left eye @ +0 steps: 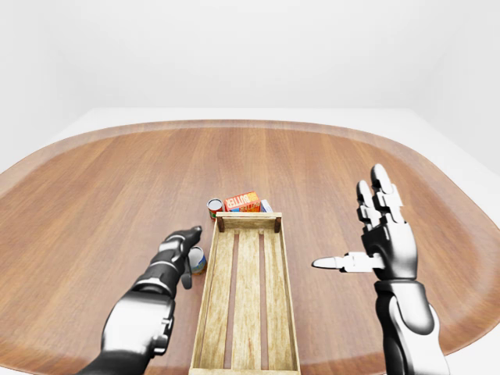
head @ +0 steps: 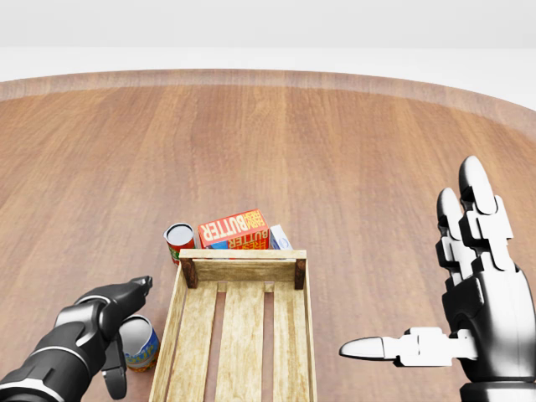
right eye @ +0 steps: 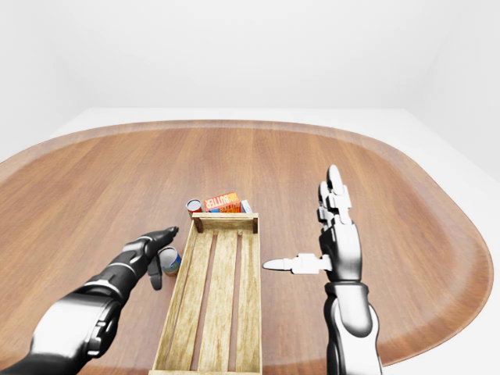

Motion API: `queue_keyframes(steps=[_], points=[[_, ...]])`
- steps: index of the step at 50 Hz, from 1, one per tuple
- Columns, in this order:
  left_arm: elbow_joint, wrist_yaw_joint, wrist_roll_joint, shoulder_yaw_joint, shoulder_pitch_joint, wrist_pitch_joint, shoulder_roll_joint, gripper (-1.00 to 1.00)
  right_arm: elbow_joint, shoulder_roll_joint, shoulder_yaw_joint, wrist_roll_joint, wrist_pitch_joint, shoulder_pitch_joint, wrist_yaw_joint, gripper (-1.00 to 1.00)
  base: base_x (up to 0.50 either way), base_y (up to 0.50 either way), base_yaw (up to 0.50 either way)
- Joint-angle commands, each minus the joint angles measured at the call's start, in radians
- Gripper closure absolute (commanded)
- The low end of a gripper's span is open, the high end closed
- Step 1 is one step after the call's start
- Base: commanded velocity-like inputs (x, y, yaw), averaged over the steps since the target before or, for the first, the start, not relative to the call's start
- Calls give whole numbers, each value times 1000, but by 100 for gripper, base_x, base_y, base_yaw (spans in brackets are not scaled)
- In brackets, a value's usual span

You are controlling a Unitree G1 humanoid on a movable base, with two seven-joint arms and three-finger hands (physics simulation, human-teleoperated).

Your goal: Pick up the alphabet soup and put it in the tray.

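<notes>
The alphabet soup point(head: 142, 343), a small can with a blue and orange label, stands on the table just left of the wooden tray point(head: 241, 255). My left hand point(head: 127, 335) is open. Its fingers reach over the can's top and its thumb hangs down on the can's left side, partly hiding it. I cannot tell whether the fingers touch the can. The tray is a long slatted crate with nothing in it. My right hand point(head: 419, 276) is open and empty, fingers upright and thumb pointing left, held to the right of the tray.
A red can point(head: 178, 241), an orange butter box point(head: 234, 229) and a small blue-white carton point(head: 279, 238) stand together at the tray's top end. The brown oval table point(left eye: 351, 156) stretches wide around them, with a white floor beyond.
</notes>
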Motion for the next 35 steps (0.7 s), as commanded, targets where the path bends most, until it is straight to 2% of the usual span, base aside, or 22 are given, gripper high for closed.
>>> queue_keyframes(steps=[1,19,20,21,22,35], points=[[2,-3,-2,6,1,0,-9,-100,-4,0,-8,5,0,3,2,-100,0,0,0],[6,-8,-6,13,21,-5,-16,-100,2,1,-2,2,0,2,2,-100,0,0,0],[5,-11,-9,15,22,-10,-17,7,2,1,-3,2,0,2,1,-100,0,0,0],[5,-13,-13,18,22,-13,-17,95,2,1,-4,3,0,2,2,-100,0,0,0],[5,-13,-21,23,25,-22,-18,98,2,0,-6,5,0,1,2,-100,0,0,0],[4,-31,-33,23,20,-19,-6,98,9,-1,-5,5,0,-2,2,-100,0,0,0]])
